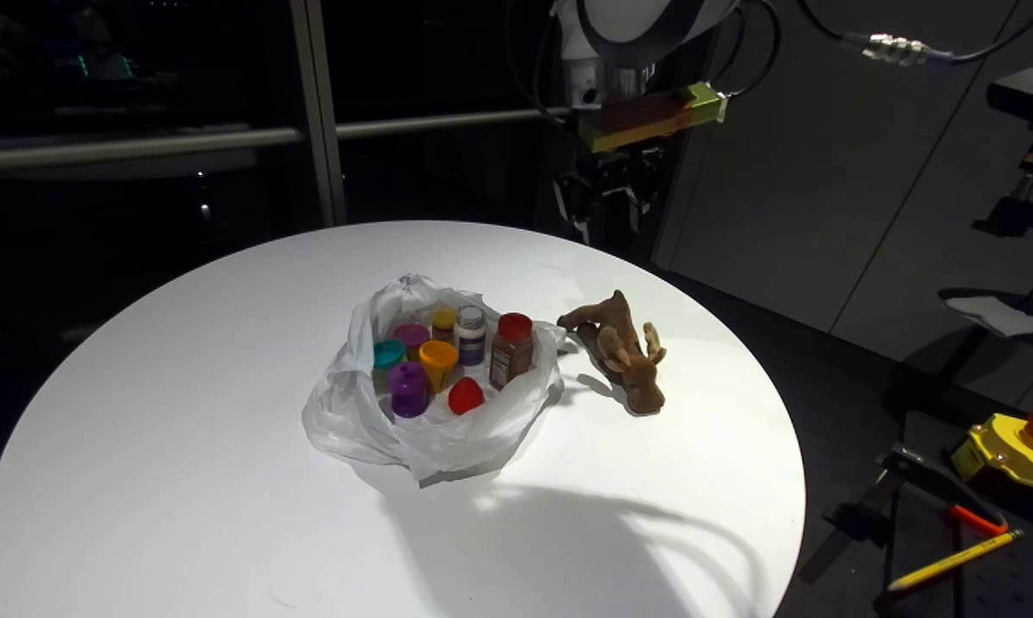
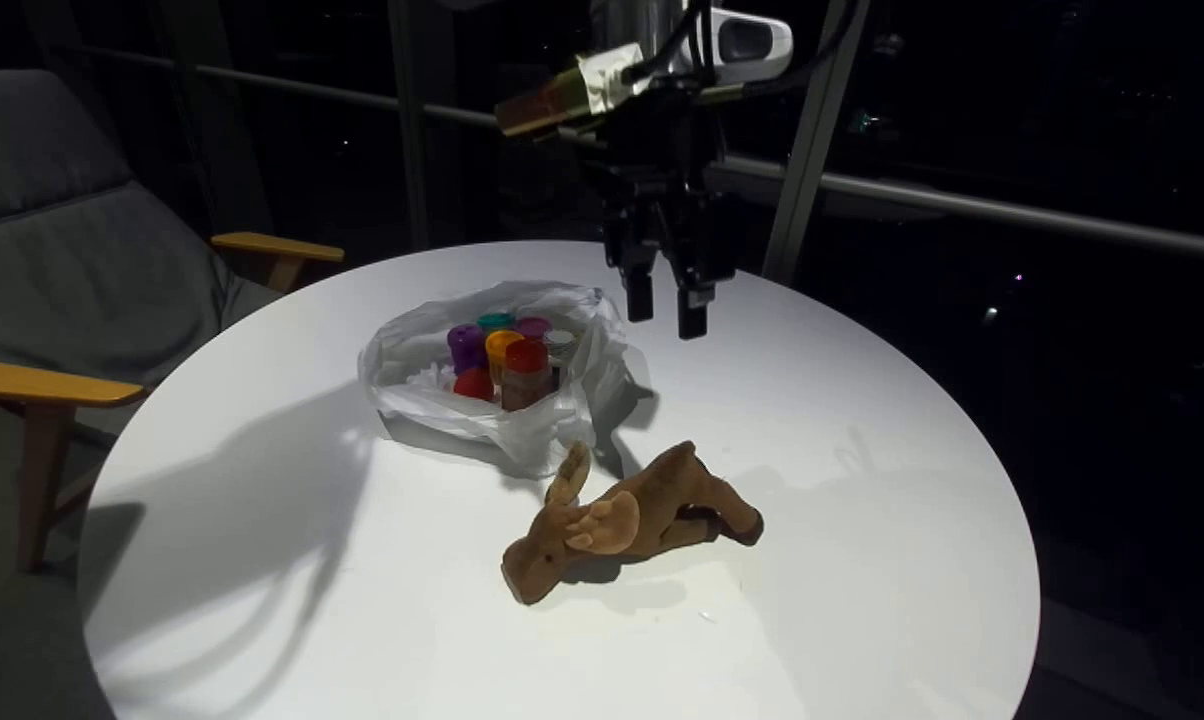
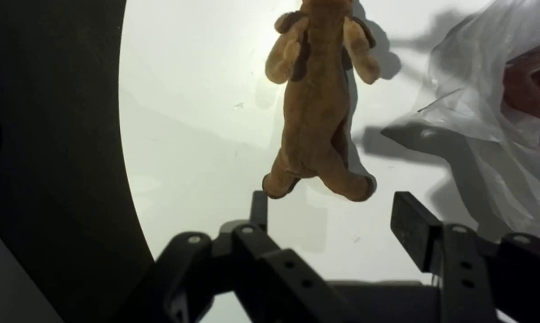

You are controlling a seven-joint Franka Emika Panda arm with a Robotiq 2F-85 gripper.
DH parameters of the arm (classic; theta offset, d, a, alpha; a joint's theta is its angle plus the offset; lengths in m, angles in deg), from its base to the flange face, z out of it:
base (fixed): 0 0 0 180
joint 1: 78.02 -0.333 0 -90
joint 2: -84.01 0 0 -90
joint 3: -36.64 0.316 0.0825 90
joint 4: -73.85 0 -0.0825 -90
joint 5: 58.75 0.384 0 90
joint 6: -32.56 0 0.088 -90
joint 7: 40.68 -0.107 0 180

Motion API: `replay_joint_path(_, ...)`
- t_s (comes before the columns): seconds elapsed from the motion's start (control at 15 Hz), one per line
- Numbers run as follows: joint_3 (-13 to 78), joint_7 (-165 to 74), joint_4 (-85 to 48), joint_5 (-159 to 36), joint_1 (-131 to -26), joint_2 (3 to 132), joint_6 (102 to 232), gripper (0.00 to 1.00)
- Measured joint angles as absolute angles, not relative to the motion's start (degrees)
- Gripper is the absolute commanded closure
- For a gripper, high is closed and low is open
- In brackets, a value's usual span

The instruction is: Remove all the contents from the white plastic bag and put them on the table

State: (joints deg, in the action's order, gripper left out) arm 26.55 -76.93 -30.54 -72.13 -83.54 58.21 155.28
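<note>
Wrist view: looks down on a white surface [image 3: 180, 134] bearing a bag [image 3: 494, 130] and, near it, a plush moose [image 3: 312, 112] directly on the surface. Also takes in the gripper [image 3: 335, 220] above, with jaws spread well apart, holding nothing. In an exterior view, shows inside the bag a red-capped jar [image 1: 511, 350], a white-capped bottle [image 1: 470, 336], coloured tubs [image 1: 438, 365] and a red item [image 1: 466, 396].

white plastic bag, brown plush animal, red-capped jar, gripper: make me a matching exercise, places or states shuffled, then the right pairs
1. white plastic bag
2. brown plush animal
3. red-capped jar
4. gripper

A. inside the bag
B. jaws apart, nothing between them
C. wrinkled, mouth spread open at the top
D. lying on the table, outside the bag

Pairs: 1-C, 2-D, 3-A, 4-B
</note>
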Motion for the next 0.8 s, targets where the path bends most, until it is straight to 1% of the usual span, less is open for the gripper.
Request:
replay_joint_path(0.2, 27.6, -76.9, -30.6, -72.3, -84.7, 61.4, 155.3, 0.00)
replay_joint_path(0.4, 30.8, -72.8, -30.6, -69.0, -84.4, 62.4, 156.9, 0.00)
replay_joint_path(0.8, 37.4, -56.4, -31.4, -56.0, -82.4, 58.7, 162.8, 0.00)
